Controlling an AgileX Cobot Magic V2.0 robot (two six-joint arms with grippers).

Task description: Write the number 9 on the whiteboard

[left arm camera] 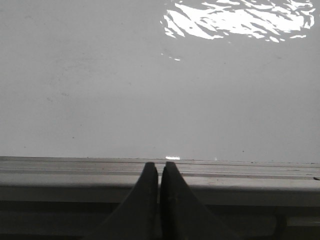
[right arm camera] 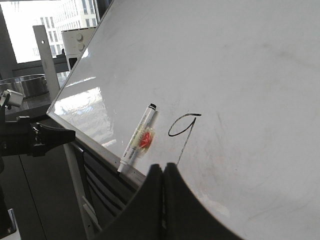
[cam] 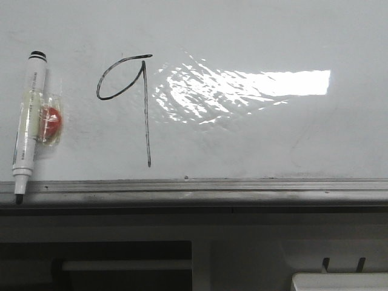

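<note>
Both jaws closed and empty, number 9 [right arm camera: 182,129] on whiteboard [right arm camera: 240,75], apart from right jaws

Number 9 [cam: 138,97] on whiteboard [cam: 273,133], left of centre. Marker pen [cam: 27,118] left of numeral, tip down on lower rail [cam: 242,188]. Glare patch [cam: 242,88] right of numeral.

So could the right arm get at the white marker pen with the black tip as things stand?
Probably yes. In the right wrist view the white marker pen with the black tip lies bare on the glossy white whiteboard, with nothing between it and the right gripper. The fingers are shut, so they must open first.
</note>
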